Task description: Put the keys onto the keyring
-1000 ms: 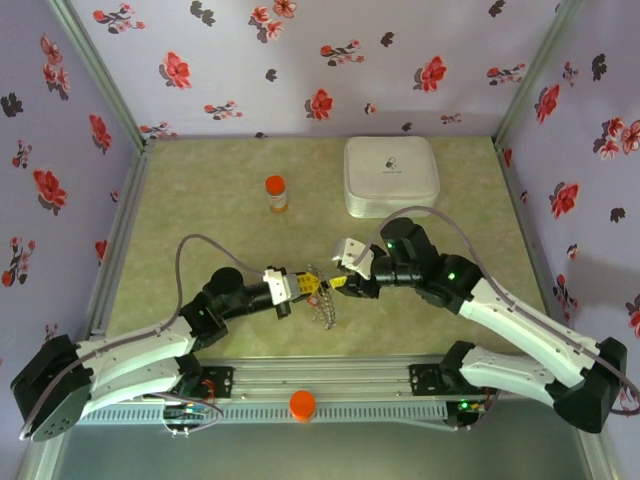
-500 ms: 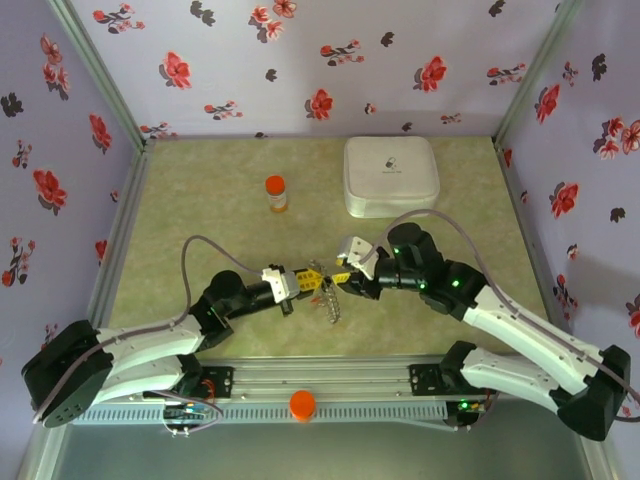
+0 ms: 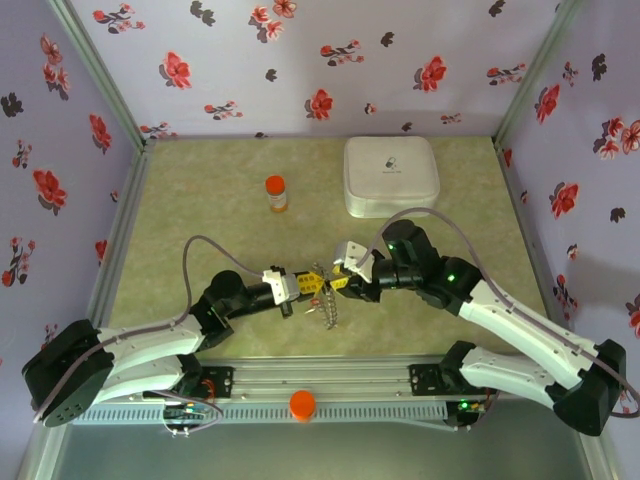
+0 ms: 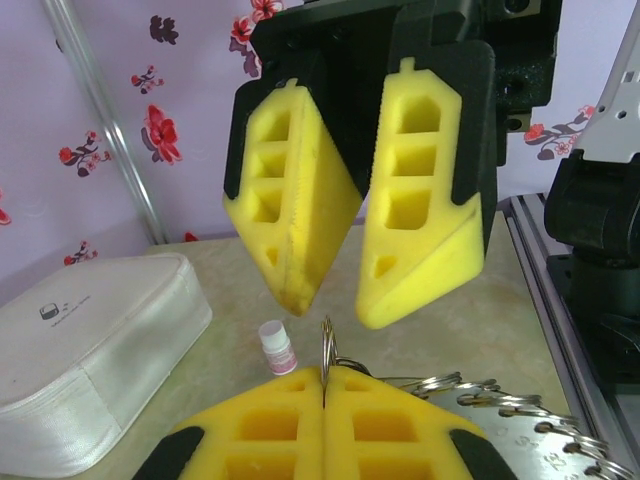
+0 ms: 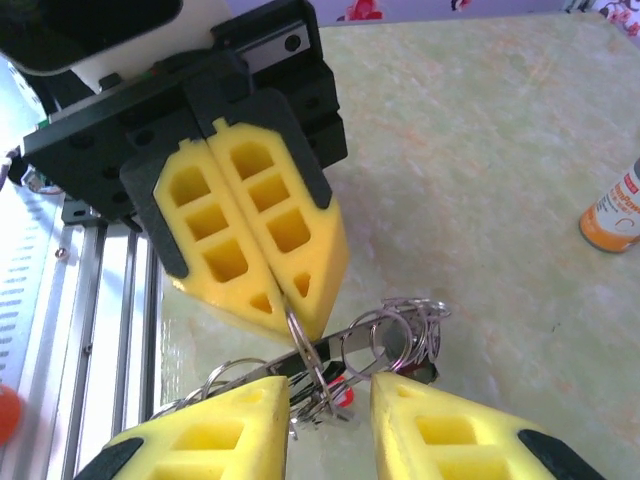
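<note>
left claw (image 4: 323,378): foam pads pinched on thin wire keyring (image 4: 510,415) | right claw (image 4: 335,310): ribbed yellow pads apart

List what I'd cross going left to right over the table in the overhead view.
orange bottle → keyring → white case

Wide gap between orange bottle (image 3: 276,193) and white case (image 3: 390,175); left table (image 3: 180,200) apparently free.
</note>
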Available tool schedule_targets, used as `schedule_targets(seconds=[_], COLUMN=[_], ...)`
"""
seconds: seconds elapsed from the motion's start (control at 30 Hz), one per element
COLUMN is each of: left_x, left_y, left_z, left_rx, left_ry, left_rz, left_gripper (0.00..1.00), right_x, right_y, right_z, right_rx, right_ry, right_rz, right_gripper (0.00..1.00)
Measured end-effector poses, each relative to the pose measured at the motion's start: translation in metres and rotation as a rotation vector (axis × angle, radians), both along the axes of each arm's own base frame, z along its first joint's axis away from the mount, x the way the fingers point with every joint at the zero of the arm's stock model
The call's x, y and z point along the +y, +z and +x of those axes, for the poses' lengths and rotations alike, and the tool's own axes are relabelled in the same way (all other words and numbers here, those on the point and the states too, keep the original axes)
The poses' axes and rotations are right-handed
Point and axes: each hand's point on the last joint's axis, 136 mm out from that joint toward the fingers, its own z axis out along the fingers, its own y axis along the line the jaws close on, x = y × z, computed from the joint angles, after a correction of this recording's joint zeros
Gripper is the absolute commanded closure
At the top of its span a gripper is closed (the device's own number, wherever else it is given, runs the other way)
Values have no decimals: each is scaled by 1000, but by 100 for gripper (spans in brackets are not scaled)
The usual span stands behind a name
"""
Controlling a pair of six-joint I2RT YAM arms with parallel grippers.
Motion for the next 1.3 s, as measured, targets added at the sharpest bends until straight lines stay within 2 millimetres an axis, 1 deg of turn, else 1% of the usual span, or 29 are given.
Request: schedule_targets(seconds=[0.17, 0.3, 0.37, 0.43, 0.57, 0.67, 0.73, 0.87, 1.0, 1.13, 1.3], left_x=[0, 2, 2, 3, 3, 3, 3, 2, 2, 2, 0], left_y=[0, 3, 4, 4, 4, 4, 3, 1, 1, 1, 2], left_z=[0, -3, -3, -4, -5, -5, -6, -7, -7, -7, -7], left_rx=[0, -4, -3, -2, -2, 0, 2, 5, 6, 7, 13], left_ry=[0, -8, -8, -9, -15, -16, -18, -24, -27, -30, -33], left_rz=[1, -4, -3, -2, -1, 1, 4, 8, 11, 12, 20], left_gripper=[100, 100, 100, 100, 100, 100, 100, 100, 100, 100, 100], right_x=[-4, -2, -1, -1, -1, 0, 0, 1, 1, 1, 3], right_y=[-7, -9, -11, -13, -13, -13, -13, -12, -11, -13, -23], right_z=[-5, -6, -7, -7, -6, -6, -6, -7, -8, -7, 0], right_rx=[-1, 5, 13, 17, 19, 17, 18, 19, 19, 20, 35], right_ry=[24, 45, 52, 52, 51, 52, 54, 61, 63, 60, 45], right_rz=[-39, -43, -46, -51, -52, -50, -48, -43, -42, -45, -80], right_gripper=[77, 83, 84, 84, 79, 79, 82, 91, 98, 100, 100])
